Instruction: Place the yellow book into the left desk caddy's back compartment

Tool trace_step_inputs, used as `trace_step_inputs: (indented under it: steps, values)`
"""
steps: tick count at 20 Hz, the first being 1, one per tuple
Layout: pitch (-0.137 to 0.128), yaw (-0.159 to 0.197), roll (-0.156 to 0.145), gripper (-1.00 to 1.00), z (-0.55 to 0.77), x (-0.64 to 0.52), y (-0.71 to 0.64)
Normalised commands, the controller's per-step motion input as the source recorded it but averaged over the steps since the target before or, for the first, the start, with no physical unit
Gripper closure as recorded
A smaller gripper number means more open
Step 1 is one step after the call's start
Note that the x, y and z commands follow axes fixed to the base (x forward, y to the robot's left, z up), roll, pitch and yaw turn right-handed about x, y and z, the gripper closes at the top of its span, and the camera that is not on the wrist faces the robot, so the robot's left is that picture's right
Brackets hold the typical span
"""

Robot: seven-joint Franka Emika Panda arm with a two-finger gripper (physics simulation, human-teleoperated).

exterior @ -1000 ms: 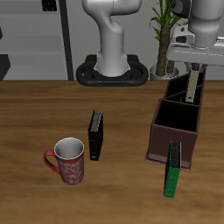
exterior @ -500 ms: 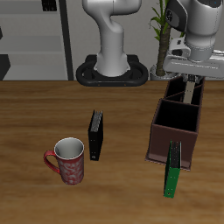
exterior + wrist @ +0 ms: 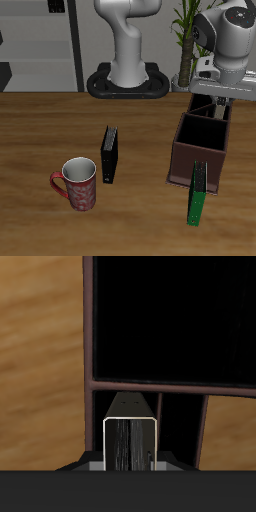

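The left desk caddy is a long dark maroon box; it also shows in the wrist view with a black inside. My gripper hangs low over the caddy's back compartment and is shut on the yellow book. In the wrist view the book shows as a grey striped face with a pale rim, standing upright inside a narrow slot just behind a partition. In the exterior view the book is almost wholly hidden by the fingers and the caddy's walls.
A green book leans upright against the caddy's front end. A black book stands mid-table, and a red mug stands nearer the front edge. The robot base and a plant are at the back.
My gripper has come down with the yellow book, which has sunk deeper into the back compartment. Nothing else has moved.
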Motion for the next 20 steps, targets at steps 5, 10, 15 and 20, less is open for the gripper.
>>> trace_step_inputs:
  steps: [5, 10, 15, 20]
  values:
    - [0.054, 0.005, 0.017, 1.00, -0.50, 0.09, 0.10]
    - [0.068, 0.079, -0.015, 1.00, -0.68, 0.08, -0.02]
    - [0.097, 0.042, -0.014, -1.00, -0.57, 0.06, -0.06]
    - [0.030, 0.003, 0.031, -1.00, -0.14, -0.11, 0.03]
